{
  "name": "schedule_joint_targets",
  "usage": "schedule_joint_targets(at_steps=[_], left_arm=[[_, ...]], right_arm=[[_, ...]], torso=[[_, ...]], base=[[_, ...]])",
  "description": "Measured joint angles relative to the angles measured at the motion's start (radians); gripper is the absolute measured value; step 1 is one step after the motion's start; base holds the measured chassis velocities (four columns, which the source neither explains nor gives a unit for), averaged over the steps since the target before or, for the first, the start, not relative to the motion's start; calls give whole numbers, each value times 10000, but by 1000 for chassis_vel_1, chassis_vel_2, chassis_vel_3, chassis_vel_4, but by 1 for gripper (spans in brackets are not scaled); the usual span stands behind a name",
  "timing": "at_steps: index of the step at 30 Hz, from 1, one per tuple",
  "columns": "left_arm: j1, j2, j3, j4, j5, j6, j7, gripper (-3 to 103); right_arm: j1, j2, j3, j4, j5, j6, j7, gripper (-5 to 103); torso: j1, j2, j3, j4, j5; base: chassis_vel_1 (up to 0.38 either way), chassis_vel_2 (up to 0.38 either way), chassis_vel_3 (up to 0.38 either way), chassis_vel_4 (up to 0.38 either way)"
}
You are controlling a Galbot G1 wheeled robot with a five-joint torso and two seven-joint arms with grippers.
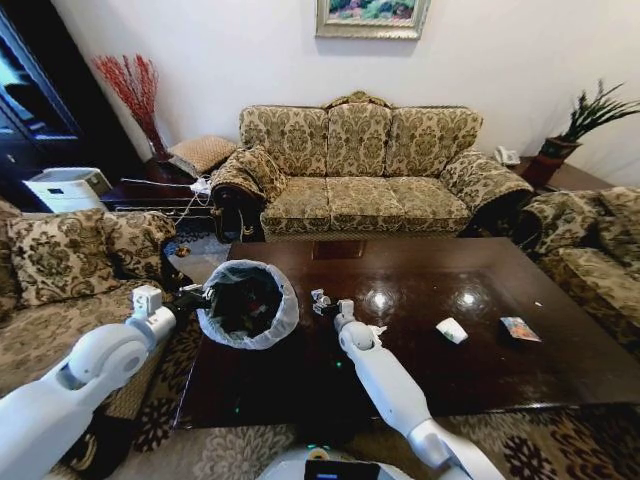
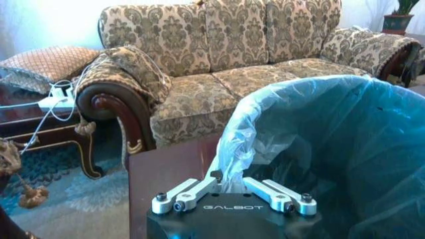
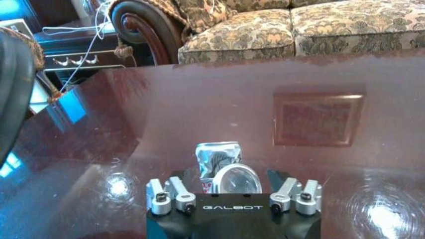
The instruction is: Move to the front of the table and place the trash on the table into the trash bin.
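While the trash bin point(image 1: 248, 303) rim is pinched by the left gripper point(image 2: 229, 191), a crushed bottle point(image 3: 217, 158) is between the open jaws of the right gripper point(image 3: 229, 181).

left claw point(image 2: 232, 191) housing: "GALBOT" | right claw point(image 3: 234, 185) housing: "GALBOT"

My two arms are smooth glossy white tubes with rounded joints, and each one ends in a white cuff before its claw. The left claw point(image 2: 234, 191) and the right claw point(image 3: 234, 186) have a black body with white "GALBOT" lettering, silver metal links and dark screws.
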Motion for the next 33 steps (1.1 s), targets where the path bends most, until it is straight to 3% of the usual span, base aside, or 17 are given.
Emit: schedule_joint_targets(at_steps=[11,12,15,25,28,33], left_arm=[[-23,-47,8,10,0,-19,-5,1],[-21,-42,7,11,0,-28,-4,1],[-20,-29,6,12,0,-32,-7,1],[-6,58,-2,28,-1,-41,-13,1],[6,81,-2,22,-2,-44,-16,1],[39,111,-35,-16,-7,-49,-16,1]], right_arm=[[-123,-46,-8,-66,-12,32,54,47],[-184,-58,-7,-44,-7,60,59,39],[-260,-88,4,41,-3,108,71,36],[-917,-505,117,857,145,231,88,8],[-1005,-549,145,982,186,242,102,2],[-1212,-620,247,1424,249,269,246,2]], torso=[[5,0,1,-1,0],[5,0,2,0,0],[4,1,1,0,0],[3,3,1,-1,0],[4,2,1,-1,0],[4,2,2,-1,0]], base=[[0,0,0,0],[0,0,0,0],[0,0,0,0],[0,0,0,0],[0,0,0,0],[0,0,0,0]])
